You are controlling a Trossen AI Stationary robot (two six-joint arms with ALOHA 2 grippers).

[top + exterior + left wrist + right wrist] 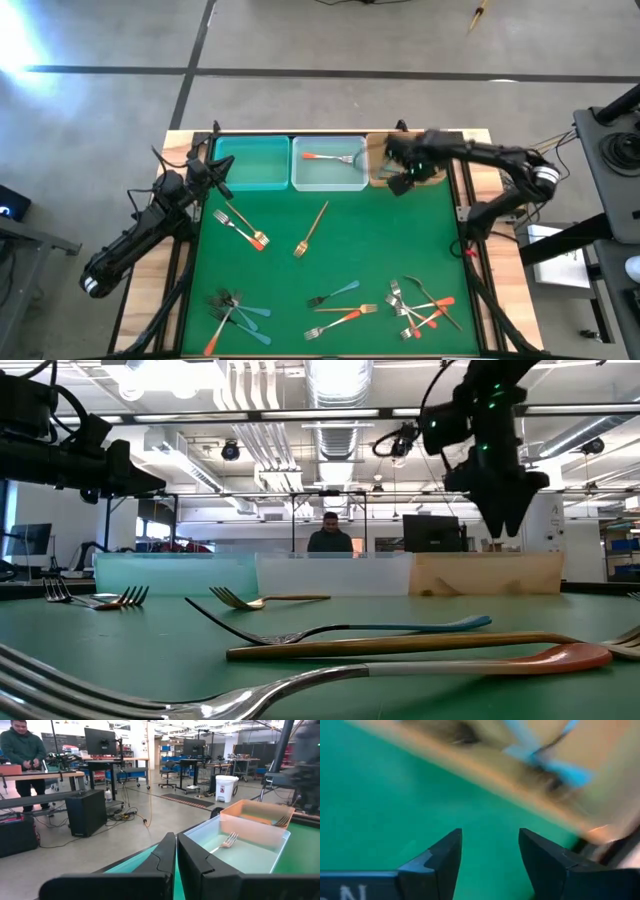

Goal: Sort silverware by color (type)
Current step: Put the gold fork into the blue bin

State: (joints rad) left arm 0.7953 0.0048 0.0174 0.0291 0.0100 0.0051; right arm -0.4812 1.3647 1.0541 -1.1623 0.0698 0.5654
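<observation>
High view: one red-handled fork (330,157) lies binned; most forks (415,305) remain on the surface (400,240). Right tool (402,180) hovers apart and empty by the orange bin (378,160). Left tool (222,165) rests together, idle.

Right wrist view: orange bin (600,785) smeared by motion blur; a teal-blue-handled fork (555,765) in it shows only as a streak, tines not resolvable; the right gripper (487,852) is cut off by the bottom edge.
High view: right arm covers most of the orange bin (378,178), contents hidden there; forks in the lower-right pile (420,305) overlap, count not determinable.
Low view: nearest fork (300,685) blurred and cut by left edge; bin interiors hidden behind their walls.
Left wrist view: right arm (305,755) blurred, cut by right edge; fork (281,821) in the orange bin mostly hidden by its wall.
</observation>
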